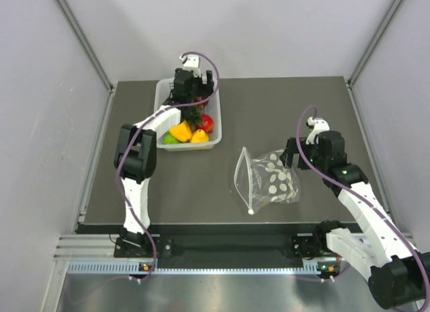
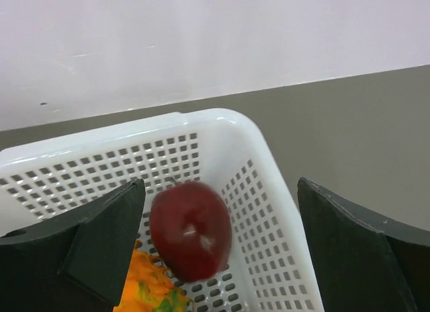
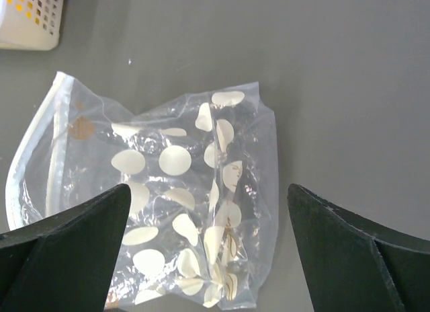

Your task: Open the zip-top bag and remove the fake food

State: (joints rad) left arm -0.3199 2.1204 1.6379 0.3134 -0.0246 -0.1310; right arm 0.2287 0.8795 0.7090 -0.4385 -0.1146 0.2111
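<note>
The zip-top bag [image 1: 269, 181] lies flat on the dark table, its zip strip [image 3: 40, 137] at the left and its mouth gaping; I see no food inside it [image 3: 181, 204]. My right gripper [image 3: 208, 191] is open just above the bag's closed end [image 1: 290, 157]. My left gripper [image 1: 191, 102] is open over the white basket [image 1: 161, 100]. A dark maroon piece [image 2: 190, 231], blurred, sits between the wide jaws [image 2: 220, 191], nearer the left finger and not gripped. An orange pineapple-like piece [image 2: 151, 292] lies beneath it. A yellow pepper [image 1: 180, 130] lies in the basket.
The basket [image 2: 222, 124] stands at the table's back left and also holds a bright red apple [image 1: 207, 122] and a green piece [image 1: 171, 140]. Grey walls close in the table on three sides.
</note>
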